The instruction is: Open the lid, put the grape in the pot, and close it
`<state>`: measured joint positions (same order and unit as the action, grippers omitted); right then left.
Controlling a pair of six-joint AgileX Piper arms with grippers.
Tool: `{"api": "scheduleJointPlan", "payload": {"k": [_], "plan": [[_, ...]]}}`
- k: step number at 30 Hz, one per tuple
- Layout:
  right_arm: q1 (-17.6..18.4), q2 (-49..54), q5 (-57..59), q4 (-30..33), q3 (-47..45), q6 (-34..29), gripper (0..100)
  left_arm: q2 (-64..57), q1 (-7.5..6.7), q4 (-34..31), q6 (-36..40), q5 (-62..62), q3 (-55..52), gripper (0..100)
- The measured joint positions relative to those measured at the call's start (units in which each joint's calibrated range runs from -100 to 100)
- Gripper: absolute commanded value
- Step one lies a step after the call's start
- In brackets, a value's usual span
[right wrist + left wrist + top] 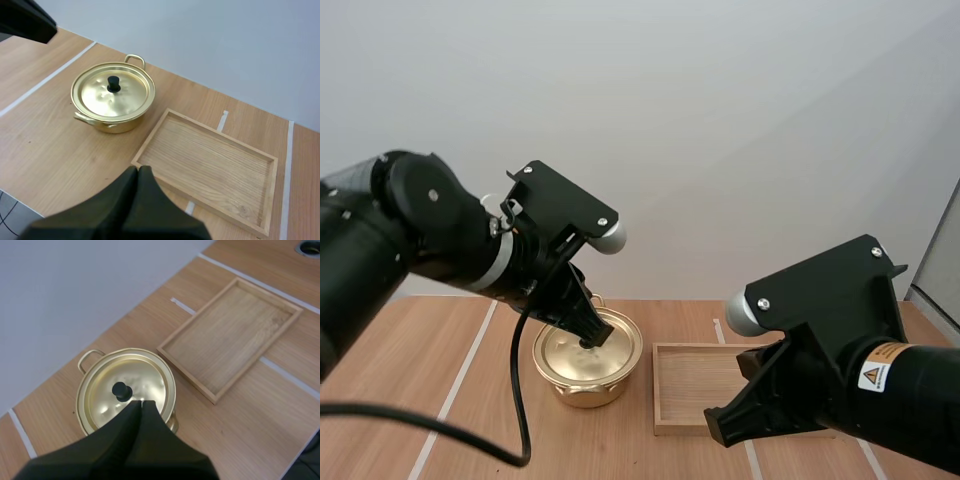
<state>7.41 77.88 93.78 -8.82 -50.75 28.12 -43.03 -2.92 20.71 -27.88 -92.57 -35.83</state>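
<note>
Left gripper: fingers pressed together into one wedge, holding nothing. In the high view it hangs over the pot, lower centre-left of the frame, with its tip down on the lid area. In the left wrist view the tip sits just beside the black knob, not around it. Can't tell whether it touches the lid.

Right gripper: also closed to a single wedge, nothing in it. It's near the tray's near-left corner and well apart from the pot.

Lid is on the pot, seated flat, with the knob at its centre. The pot stands on the surface just left of the tray, with a narrow gap between them, not touching. One loop handle faces the far edge, the other the near side.

Room: there is open surface left of and in front of the pot. The surface's far edge runs close behind the pot. On the right the tray rim is the nearest obstacle.

Hidden: in the high view the left gripper covers the knob, and the right arm covers the tray's near and right part, lower right of the frame.
</note>
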Motion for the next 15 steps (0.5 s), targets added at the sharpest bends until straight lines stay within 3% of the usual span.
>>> {"api": "scheduleJointPlan", "payload": {"k": [6, 10, 15], "plan": [[0.0, 2.5, -9.2, 1.9, -7.1, -2.0, 0, -17.2, 0.00, 0.5, 2.3, 20.4, -15.3, 0], [0.0, 6.5, -21.9, 2.2, -13.6, -3.3, 0, -25.3, 0.00, 0.5, 6.6, 29.3, -20.5, 0], [0.0, 10.5, -32.5, 1.8, -14.8, -3.5, 0, -37.1, 0.00, 0.5, 12.3, 41.8, -26.8, 0]]}}
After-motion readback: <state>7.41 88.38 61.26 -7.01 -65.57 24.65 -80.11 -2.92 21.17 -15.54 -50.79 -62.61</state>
